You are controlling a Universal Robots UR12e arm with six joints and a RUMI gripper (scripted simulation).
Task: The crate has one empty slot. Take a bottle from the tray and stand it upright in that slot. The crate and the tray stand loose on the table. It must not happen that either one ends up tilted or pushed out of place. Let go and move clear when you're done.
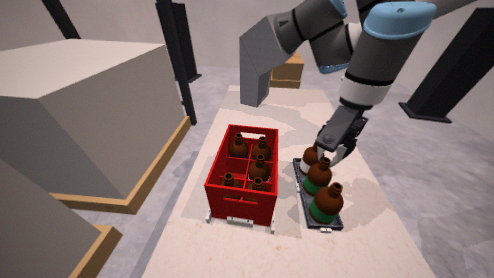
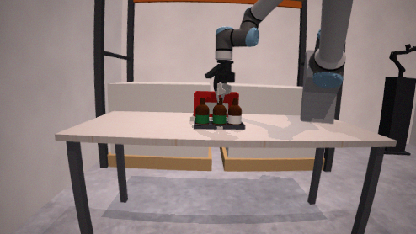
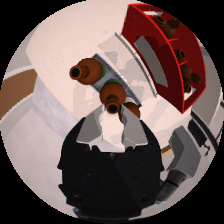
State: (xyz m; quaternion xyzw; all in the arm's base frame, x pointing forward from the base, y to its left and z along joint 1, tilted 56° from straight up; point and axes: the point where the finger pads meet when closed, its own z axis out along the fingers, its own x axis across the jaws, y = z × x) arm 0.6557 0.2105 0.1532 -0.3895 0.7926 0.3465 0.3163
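A red crate (image 1: 241, 206) (image 2: 197, 96) (image 3: 161, 60) stands on the table and holds several brown bottles; its middle slot on the left (image 1: 234, 164) is empty. To its right a dark tray (image 1: 298, 174) (image 2: 219, 125) carries three upright brown bottles. My gripper (image 1: 326, 158) (image 2: 220, 98) (image 3: 112, 104) reaches down over the tray and is shut on the neck of the middle bottle (image 1: 319, 176) (image 2: 219, 113) (image 3: 113, 93), which has a green label and stands in the tray. The front green-label bottle (image 1: 327, 202) (image 2: 202, 112) (image 3: 85, 73) and the back white-label bottle (image 1: 310, 156) (image 2: 234, 114) stand on either side of it.
The pale table (image 1: 225, 250) (image 2: 126, 130) stretches toward the camera in front of crate and tray. A large grey box (image 1: 75, 115) on a wooden base stands to the left of the table. Dark frame posts (image 1: 175, 55) stand behind it.
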